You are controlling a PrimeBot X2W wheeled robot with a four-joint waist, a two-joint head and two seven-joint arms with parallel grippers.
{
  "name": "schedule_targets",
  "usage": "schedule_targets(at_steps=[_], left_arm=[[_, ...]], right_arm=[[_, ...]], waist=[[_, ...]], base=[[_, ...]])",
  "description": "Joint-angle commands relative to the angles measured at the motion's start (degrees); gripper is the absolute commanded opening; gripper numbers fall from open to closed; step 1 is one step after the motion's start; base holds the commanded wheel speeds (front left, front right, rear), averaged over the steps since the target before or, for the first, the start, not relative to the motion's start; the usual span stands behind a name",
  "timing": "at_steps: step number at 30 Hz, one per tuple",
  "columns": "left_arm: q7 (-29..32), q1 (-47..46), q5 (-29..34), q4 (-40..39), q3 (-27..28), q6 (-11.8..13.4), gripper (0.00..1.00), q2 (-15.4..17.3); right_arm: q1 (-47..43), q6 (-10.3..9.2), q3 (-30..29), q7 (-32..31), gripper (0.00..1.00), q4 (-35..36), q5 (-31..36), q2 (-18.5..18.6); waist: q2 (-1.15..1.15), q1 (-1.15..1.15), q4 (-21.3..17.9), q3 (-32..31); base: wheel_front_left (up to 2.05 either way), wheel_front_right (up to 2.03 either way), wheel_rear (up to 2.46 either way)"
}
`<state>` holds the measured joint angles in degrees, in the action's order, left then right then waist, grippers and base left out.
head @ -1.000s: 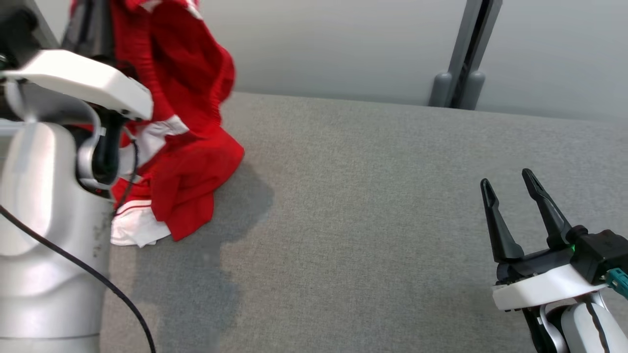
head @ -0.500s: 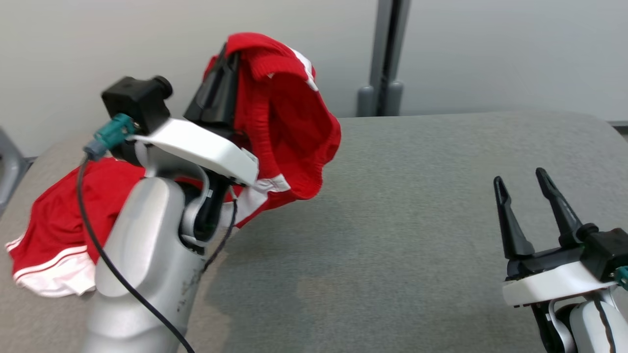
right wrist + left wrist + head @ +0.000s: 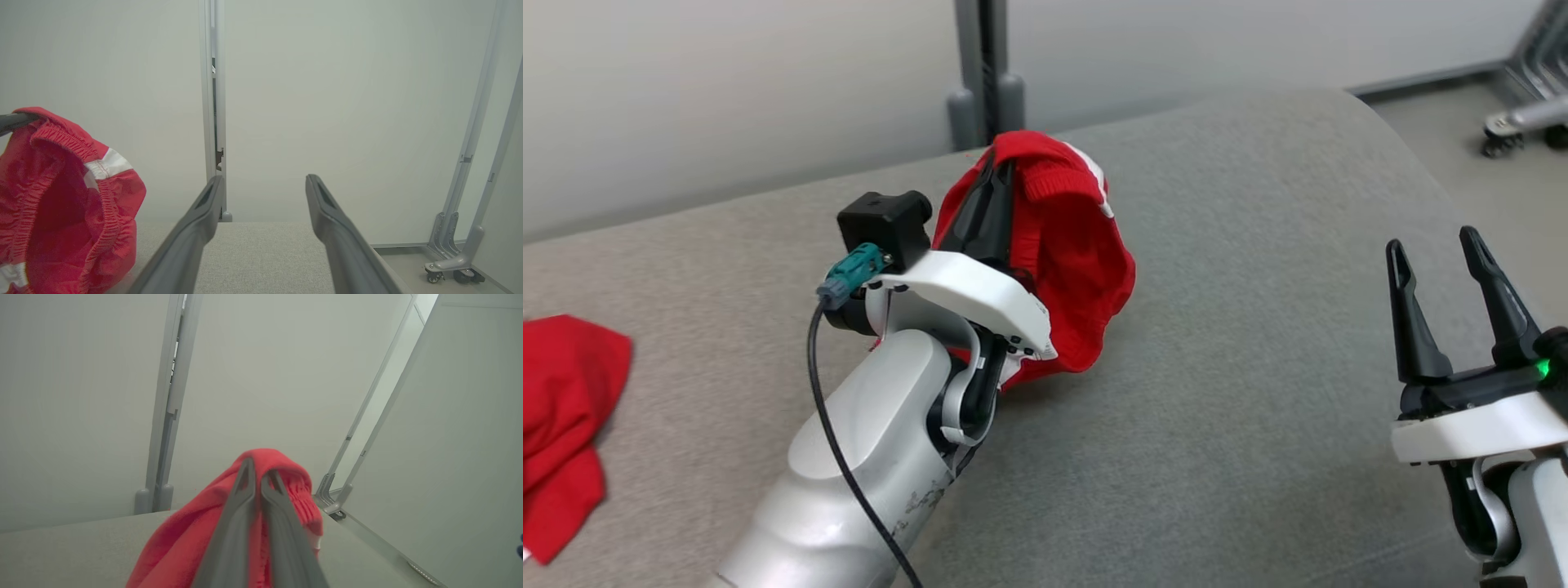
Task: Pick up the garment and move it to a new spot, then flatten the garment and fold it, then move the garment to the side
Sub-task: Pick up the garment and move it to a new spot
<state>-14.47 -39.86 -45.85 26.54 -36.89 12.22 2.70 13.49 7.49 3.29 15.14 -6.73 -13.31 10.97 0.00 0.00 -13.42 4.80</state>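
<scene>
At the left edge of the head view a red heap (image 3: 564,425) lies on the grey table (image 3: 1217,392); whether it joins the held cloth I cannot tell. At centre the left gripper (image 3: 999,163) is clenched on the elastic band of the garment (image 3: 1078,278), which hangs bunched from it, red, with its lower folds touching the table. At lower right the right gripper (image 3: 1433,245) stands wide and empty. By my judgement the pick-up is made; setting down, flattening, folding and moving aside remain.
</scene>
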Motion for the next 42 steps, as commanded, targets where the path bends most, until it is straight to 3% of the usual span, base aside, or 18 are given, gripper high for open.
schedule_targets(at_steps=[1,5,9,10,11,12,15,20,30,35,38,42], left_arm=[[-0.61,-1.85,-2.33,1.57,-2.3,1.21,0.0,0.38],[-0.71,-3.36,-3.71,2.49,-5.02,3.58,0.0,0.33],[-0.72,-2.58,-5.28,5.14,-9.5,3.68,0.0,0.39],[-0.7,-2.9,-6.63,8.28,-14.49,3.0,0.52,0.38],[-0.7,-2.9,-6.63,8.28,-14.49,3.0,0.52,0.38],[-0.73,-3.0,-8.5,9.32,-15.77,2.83,1.0,0.41],[-0.7,-3.89,-9.76,10.87,-17.88,2.97,1.0,0.38],[-0.69,-2.44,-7.36,9.3,-13.66,3.3,1.0,0.33],[-0.69,7.86,12.16,1.78,2.72,1.44,1.0,1.73],[-0.69,15.55,20.69,-3.9,7.73,-0.67,1.0,2.92],[-0.69,20.69,24.29,-6.94,10.56,-1.39,1.0,3.01],[-0.69,27.28,27.07,-10.49,14.79,-1.08,1.0,1.94]], right_arm=[[1.22,0.0,-0.18,0.01,1.0,-0.03,-0.74,0.5],[2.18,0.0,-0.2,0.01,1.0,-0.21,-1.58,0.8],[2.57,0.0,-0.34,0.01,1.0,-0.68,-2.08,0.63],[2.56,0.0,-0.4,0.01,1.0,-0.91,-2.16,0.51],[2.56,0.0,-0.4,0.01,1.0,-0.91,-2.16,0.51],[2.52,0.0,-0.43,0.01,1.0,-1.0,-2.05,0.42],[1.99,0.0,-0.56,0.01,1.0,-1.33,-1.76,0.13],[0.48,0.0,-0.53,0.01,1.0,-1.5,-1.09,0.02],[-3.82,0.0,0.26,0.01,1.0,-2.11,1.97,-1.06],[-6.09,0.0,0.22,0.0,1.0,-2.1,2.85,-1.37],[-7.45,0.0,1.86,0.0,1.0,-1.67,6.39,0.18],[-9.03,0.0,1.59,0.0,1.0,-1.69,7.52,-0.75]], waist=[[0.0,0.0,-4.44,4.04],[0.0,0.0,-6.77,5.75],[0.0,0.0,-7.83,6.26],[0.0,0.0,-8.05,6.23],[0.0,0.0,-8.05,6.23],[0.0,0.0,-8.05,6.16],[0.0,0.0,-7.24,5.47],[0.0,0.0,-4.08,3.05],[0.0,0.0,4.83,-3.63],[0.0,0.0,9.4,-5.33],[0.0,0.0,11.46,-6.13],[0.0,0.0,13.07,-6.9]], base=[[0.0,0.0,0.0],[0.0,0.0,0.0],[0.0,0.0,0.0],[0.0,0.0,0.0],[0.0,0.0,0.0],[0.0,0.0,0.0],[0.0,0.0,0.0],[0.0,0.0,0.0],[0.0,0.0,0.0],[0.0,0.0,0.0],[0.0,0.0,0.0],[0.0,0.0,0.0]])
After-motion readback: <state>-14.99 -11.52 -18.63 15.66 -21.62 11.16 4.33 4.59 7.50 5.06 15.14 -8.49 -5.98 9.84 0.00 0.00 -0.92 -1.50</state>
